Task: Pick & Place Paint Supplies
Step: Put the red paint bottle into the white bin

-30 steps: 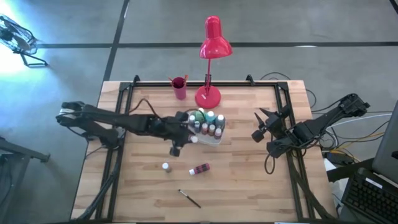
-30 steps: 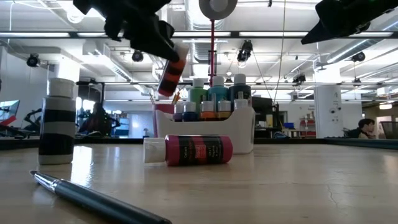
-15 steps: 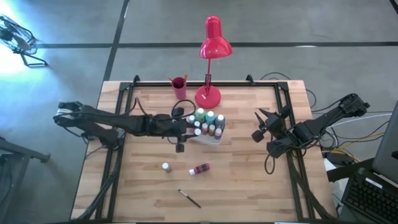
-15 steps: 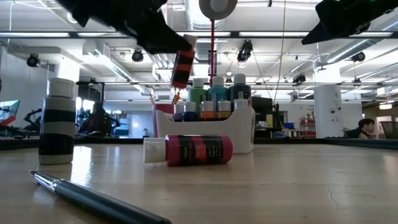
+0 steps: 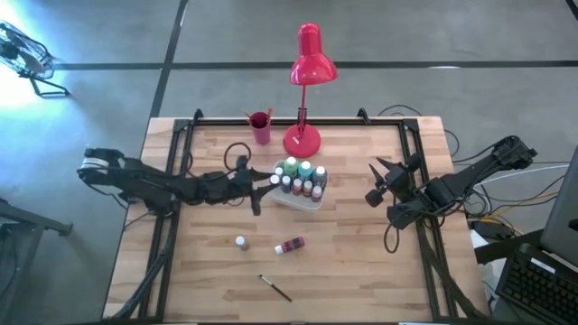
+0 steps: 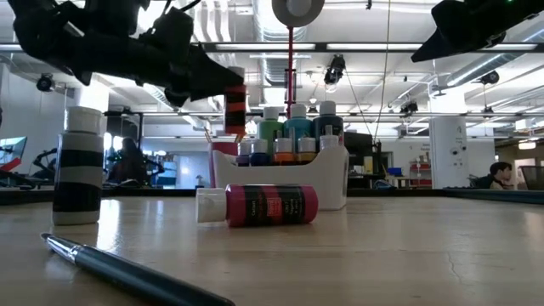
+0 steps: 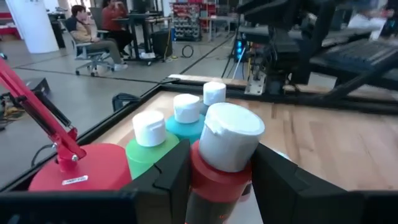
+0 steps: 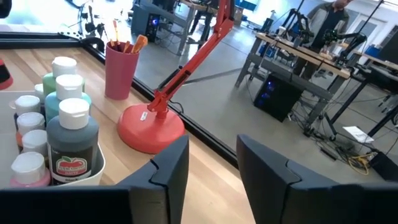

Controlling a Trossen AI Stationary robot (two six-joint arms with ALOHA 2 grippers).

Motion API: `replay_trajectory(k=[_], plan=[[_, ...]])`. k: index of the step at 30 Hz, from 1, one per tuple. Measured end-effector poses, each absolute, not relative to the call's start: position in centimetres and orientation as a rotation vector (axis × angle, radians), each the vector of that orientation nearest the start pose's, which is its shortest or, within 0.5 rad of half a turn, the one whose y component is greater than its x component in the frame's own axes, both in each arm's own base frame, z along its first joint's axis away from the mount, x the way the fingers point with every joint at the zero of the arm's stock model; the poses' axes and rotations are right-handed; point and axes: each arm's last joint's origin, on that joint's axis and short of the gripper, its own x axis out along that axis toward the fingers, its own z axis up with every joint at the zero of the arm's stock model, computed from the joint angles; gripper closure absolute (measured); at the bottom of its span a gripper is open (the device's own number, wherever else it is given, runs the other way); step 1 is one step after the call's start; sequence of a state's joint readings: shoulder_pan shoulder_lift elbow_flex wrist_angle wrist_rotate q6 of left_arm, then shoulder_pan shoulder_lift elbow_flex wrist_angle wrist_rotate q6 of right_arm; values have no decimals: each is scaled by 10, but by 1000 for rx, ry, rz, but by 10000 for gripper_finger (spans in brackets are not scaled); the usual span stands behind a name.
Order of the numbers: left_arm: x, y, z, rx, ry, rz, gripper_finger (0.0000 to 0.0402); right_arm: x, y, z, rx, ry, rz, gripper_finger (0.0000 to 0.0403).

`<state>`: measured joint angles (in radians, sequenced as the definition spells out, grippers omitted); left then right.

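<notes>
Red paint bottle (image 7: 221,163) clamped upright in left gripper (image 5: 264,187) fingers, beside white tray (image 5: 310,202). Right gripper (image 5: 373,194) hovers well apart, fingers parted, holding nothing.

Left arm stretched low across the table from its left edge, wrist level, left gripper (image 5: 259,185) clamped on a red bottle (image 7: 214,163), one finger (image 7: 168,177) on each side, carried upright in the air. Right arm folded back at the right edge, right gripper (image 5: 377,183) raised off the table, fingers (image 8: 166,163) parted, holding nothing.
</notes>
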<state>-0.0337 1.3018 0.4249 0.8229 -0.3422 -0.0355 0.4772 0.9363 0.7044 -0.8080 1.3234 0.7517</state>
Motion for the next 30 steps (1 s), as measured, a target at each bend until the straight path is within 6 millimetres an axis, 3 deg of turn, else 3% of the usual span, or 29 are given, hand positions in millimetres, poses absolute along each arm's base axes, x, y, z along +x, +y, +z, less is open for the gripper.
replay_trajectory(k=[10, 17, 30], plan=[[244, 10, 195, -103, 35, 348, 262, 150, 46, 254, -148, 322, -929, 253], [249, 12, 179, -129, 18, 340, 262, 150, 46, 253, -150, 324, -929, 250], [259, 16, 149, -180, 73, 345, 262, 149, 46, 252, -153, 326, -929, 286]])
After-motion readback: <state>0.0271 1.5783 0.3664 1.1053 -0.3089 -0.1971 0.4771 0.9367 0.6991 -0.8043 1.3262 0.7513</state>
